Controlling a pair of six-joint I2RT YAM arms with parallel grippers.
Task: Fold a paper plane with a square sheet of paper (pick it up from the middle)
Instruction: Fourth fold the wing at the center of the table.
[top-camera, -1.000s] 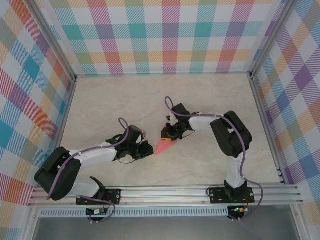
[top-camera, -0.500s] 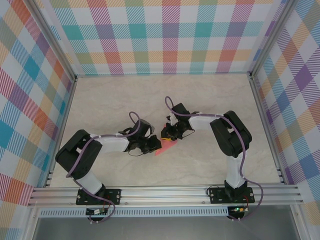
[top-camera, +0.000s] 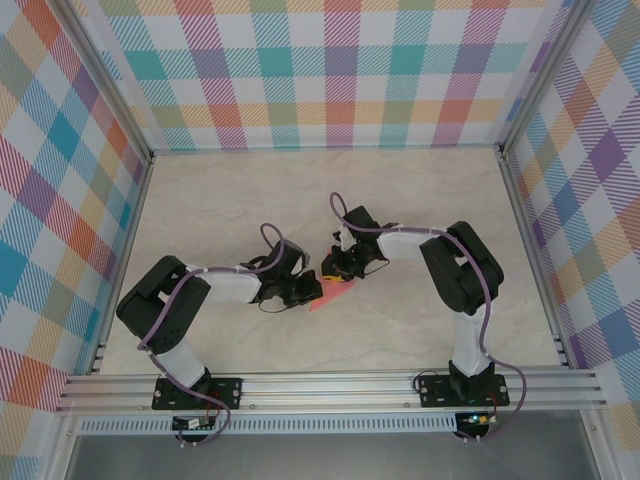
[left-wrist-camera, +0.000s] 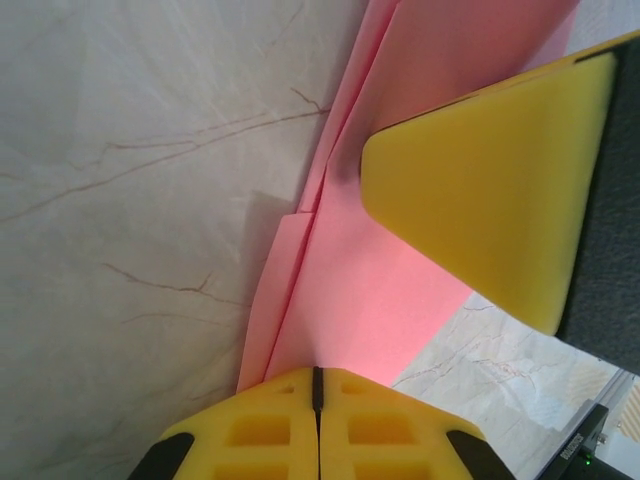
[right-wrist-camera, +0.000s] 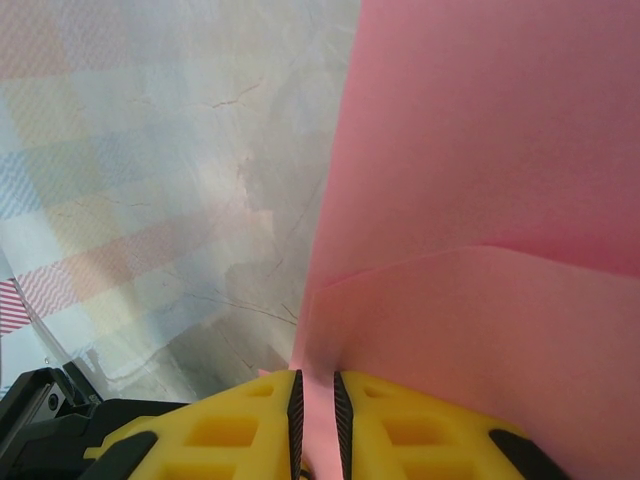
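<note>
Roughly the step: mid-fold. The pink paper (top-camera: 335, 294) is already a creased, pointed shape, lying on the table (top-camera: 230, 210) near its middle, between the two grippers.
Right gripper (right-wrist-camera: 315, 385): part open at the paper, with pink showing in the thin slit between its pads.
Left gripper (left-wrist-camera: 318, 378): pads pressed together at the paper's edge; I cannot tell whether any paper sits between them.
Next move: probably flattening a wing crease. One gripper should pin the paper while the other presses along the fold without tearing it.
Left wrist view: layered flaps and a second yellow pad (left-wrist-camera: 480, 180) over the sheet, details too small overhead.
Top view: the arms meet at the paper from either side.
</note>
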